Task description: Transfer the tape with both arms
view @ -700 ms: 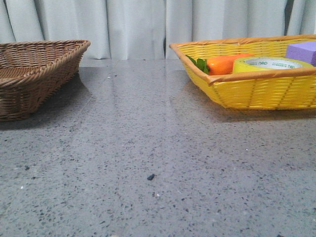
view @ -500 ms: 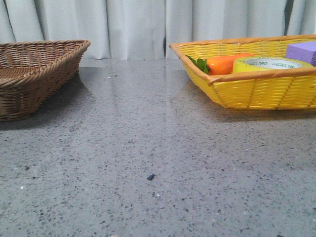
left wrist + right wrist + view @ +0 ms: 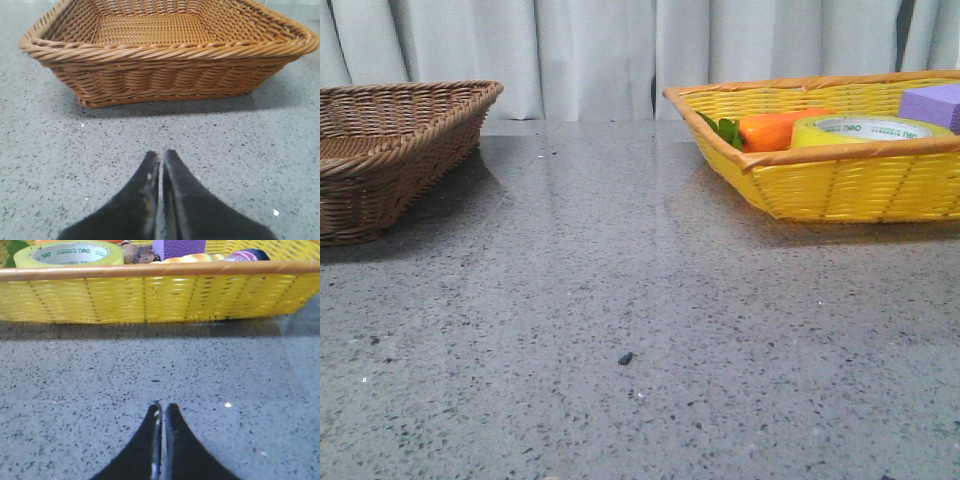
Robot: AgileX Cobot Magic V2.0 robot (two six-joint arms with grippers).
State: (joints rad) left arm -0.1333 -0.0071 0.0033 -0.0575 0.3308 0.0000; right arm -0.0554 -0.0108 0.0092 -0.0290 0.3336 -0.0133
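The yellow tape (image 3: 865, 130) lies flat in the yellow basket (image 3: 840, 185) at the right, next to an orange toy carrot (image 3: 775, 130). It also shows in the right wrist view (image 3: 69, 253), white core with green print up. My right gripper (image 3: 162, 407) is shut and empty, low over the grey table, some way short of the yellow basket (image 3: 160, 295). My left gripper (image 3: 161, 155) is shut and empty, facing the brown wicker basket (image 3: 165, 75). Neither gripper shows in the front view.
The brown basket (image 3: 390, 150) stands at the left and holds nothing that I can see. A purple block (image 3: 932, 105) and a dark bottle (image 3: 245, 255) also lie in the yellow basket. A small dark speck (image 3: 625, 358) lies on the table. White curtains hang behind.
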